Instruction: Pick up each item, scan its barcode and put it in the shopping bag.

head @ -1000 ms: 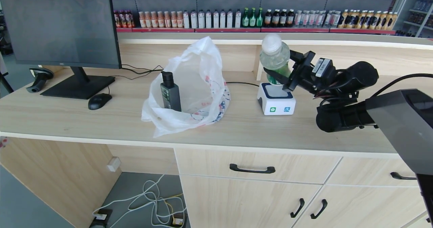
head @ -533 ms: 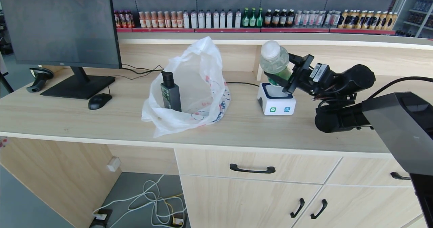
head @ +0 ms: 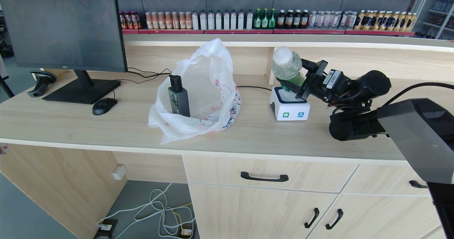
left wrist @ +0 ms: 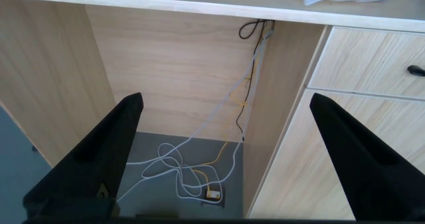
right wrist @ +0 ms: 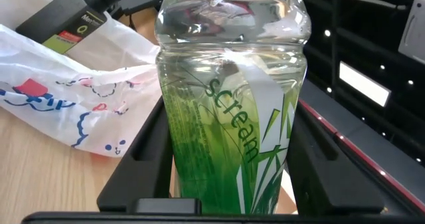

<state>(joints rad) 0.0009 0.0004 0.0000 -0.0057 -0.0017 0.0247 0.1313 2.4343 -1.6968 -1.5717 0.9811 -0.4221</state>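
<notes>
My right gripper is shut on a clear bottle with a green label and a white cap, holding it tilted just above the white scanner box on the counter. In the right wrist view the bottle sits between both fingers. A white plastic shopping bag stands open left of the scanner, with a dark bottle upright inside it. My left gripper is open above counter height, facing the cabinet recess.
A monitor, a mouse and a handheld scanner occupy the counter's left end. A raised ledge runs along the back of the counter, with drink shelves behind it. Cables lie on the floor under the counter.
The right gripper has lowered the green-label bottle toward the scanner box and tilted it slightly. The bag and the dark bottle have stayed put.
</notes>
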